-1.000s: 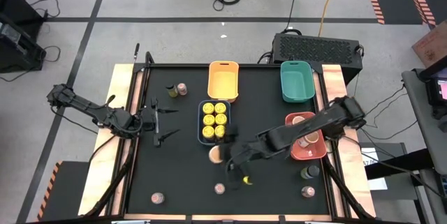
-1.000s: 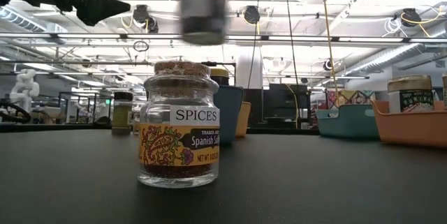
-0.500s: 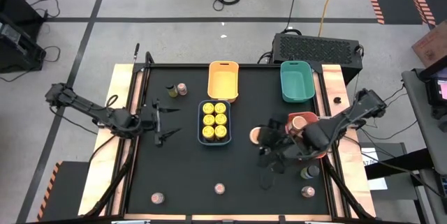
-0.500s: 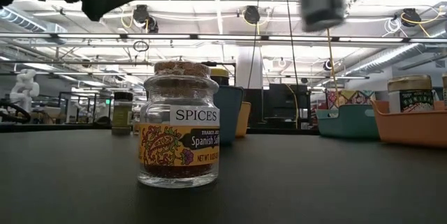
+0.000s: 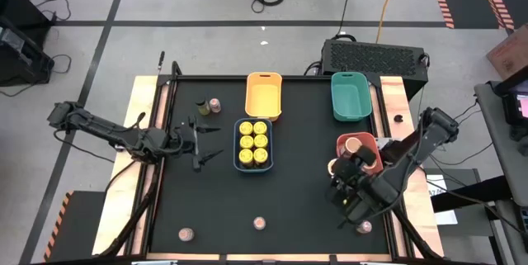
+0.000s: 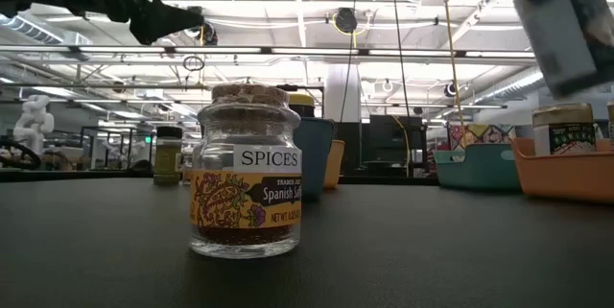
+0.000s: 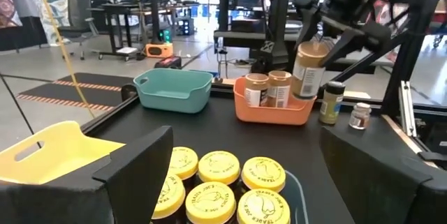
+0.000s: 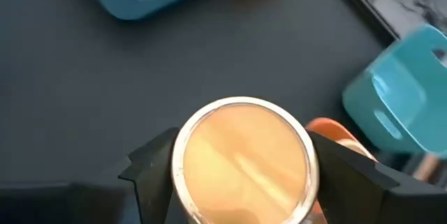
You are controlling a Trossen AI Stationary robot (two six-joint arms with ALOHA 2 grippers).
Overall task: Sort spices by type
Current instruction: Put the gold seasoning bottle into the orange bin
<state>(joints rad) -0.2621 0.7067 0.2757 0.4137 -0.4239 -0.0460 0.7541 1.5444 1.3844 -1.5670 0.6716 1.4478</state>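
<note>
My right gripper is shut on a peach-topped spice tub, held in the air beside the red tray. Two similar tubs stand in that tray. Several yellow-lidded jars fill the blue tray at the table's middle. My left gripper hovers open and level left of the blue tray, touching nothing. A cork-topped saffron jar stands on the table near the front edge. My right gripper pinches the tub between its two fingers, one on each side of the round body. The fingers slant down from above at the tub's upper part. The tub hangs lifted clear of the table, tilted in the low view.
An empty yellow tray and a teal tray stand at the far edge. Loose jars stand at far left and along the near edge. A dark-lidded jar stands beside the red tray.
My right gripper has carried the tub from the table's middle, near the blue tray, toward the right edge and up to the red tray. It turned and tipped on the way. My left gripper has drifted slightly toward the blue tray, still open.
</note>
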